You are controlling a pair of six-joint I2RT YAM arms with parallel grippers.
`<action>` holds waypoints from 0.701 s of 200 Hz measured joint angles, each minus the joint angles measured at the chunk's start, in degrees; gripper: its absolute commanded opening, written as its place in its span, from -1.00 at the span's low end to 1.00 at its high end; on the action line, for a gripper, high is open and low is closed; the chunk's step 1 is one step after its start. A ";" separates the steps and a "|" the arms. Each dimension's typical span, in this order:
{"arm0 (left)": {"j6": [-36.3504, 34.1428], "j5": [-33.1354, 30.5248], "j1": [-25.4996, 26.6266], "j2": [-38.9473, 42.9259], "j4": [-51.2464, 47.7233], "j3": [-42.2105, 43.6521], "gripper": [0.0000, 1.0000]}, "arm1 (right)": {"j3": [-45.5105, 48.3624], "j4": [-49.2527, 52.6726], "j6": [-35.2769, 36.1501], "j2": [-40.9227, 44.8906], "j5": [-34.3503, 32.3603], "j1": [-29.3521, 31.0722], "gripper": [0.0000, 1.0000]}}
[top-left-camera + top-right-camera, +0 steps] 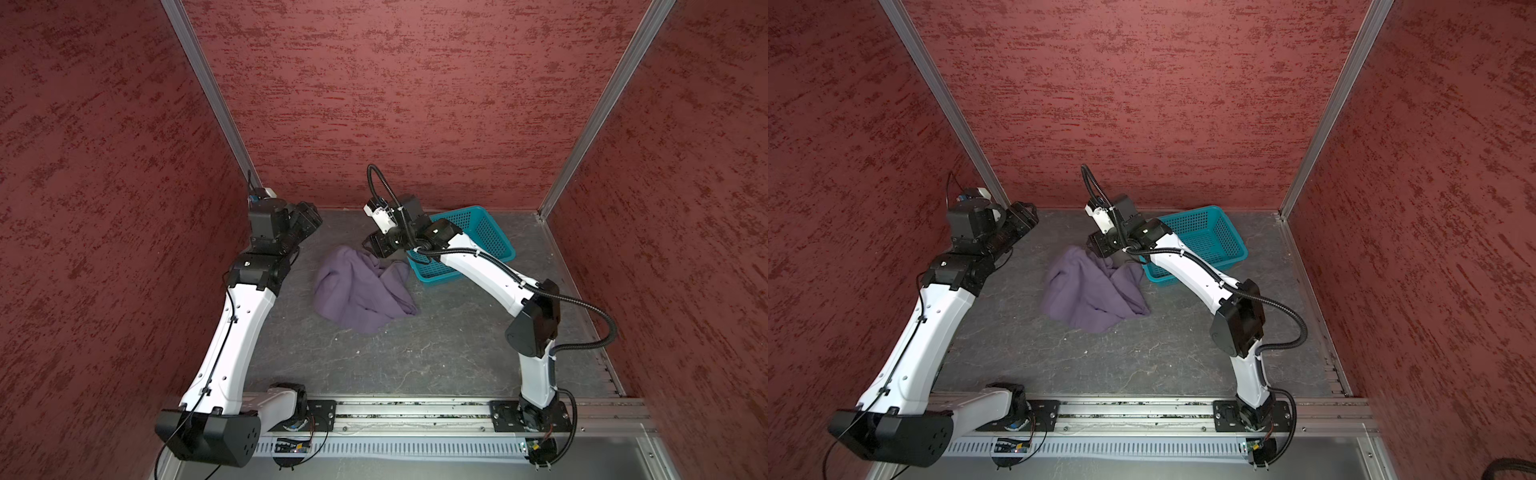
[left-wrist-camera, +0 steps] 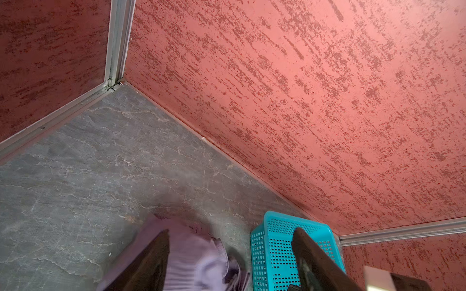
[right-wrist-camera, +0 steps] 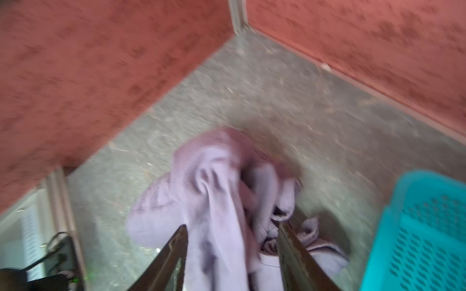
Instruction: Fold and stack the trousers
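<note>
The muted-purple trousers [image 1: 361, 286] [image 1: 1092, 286] lie in a crumpled heap on the grey table, just left of the teal basket. My right gripper [image 1: 384, 254] [image 1: 1106, 251] hangs over the heap's far right edge. In the right wrist view, which is blurred, the right gripper [image 3: 234, 225] stands open and the trousers [image 3: 216, 189] show between and beyond its fingers; I cannot tell whether they touch the cloth. My left gripper [image 1: 309, 218] [image 1: 1023, 216] is raised near the back left corner. In the left wrist view it [image 2: 232, 230] is open and empty, with the trousers [image 2: 194, 254] below.
The teal perforated basket [image 1: 490, 237] [image 1: 1225, 237] [image 2: 262, 252] [image 3: 416, 241] sits at the back right, partly under my right forearm. Red textured walls with aluminium corner posts [image 1: 208, 91] close in three sides. A metal rail [image 1: 415, 411] runs along the front.
</note>
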State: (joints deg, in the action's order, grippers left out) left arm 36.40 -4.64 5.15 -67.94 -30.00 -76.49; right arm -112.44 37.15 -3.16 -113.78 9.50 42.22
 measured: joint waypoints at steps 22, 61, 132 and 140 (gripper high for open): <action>0.44 1.46 0.44 -3.32 0.07 -0.48 0.65 | 6.34 0.13 -0.39 3.21 -4.90 -1.70 0.24; -0.52 3.93 5.11 -16.46 -2.16 -6.69 0.65 | 12.52 0.02 -3.91 6.19 -8.48 -8.24 0.20; -1.27 7.76 8.00 -25.27 -7.50 -10.51 0.72 | 12.41 0.76 -5.55 -4.92 -11.74 -9.05 0.26; -1.27 7.76 8.00 -25.27 -7.67 -10.51 0.72 | 12.39 0.81 -5.77 -5.95 -11.76 -8.98 0.24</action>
State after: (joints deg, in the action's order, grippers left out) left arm 35.14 3.11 13.15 -93.21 -37.67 -87.00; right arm -100.05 37.95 -8.93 -119.72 -2.26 33.23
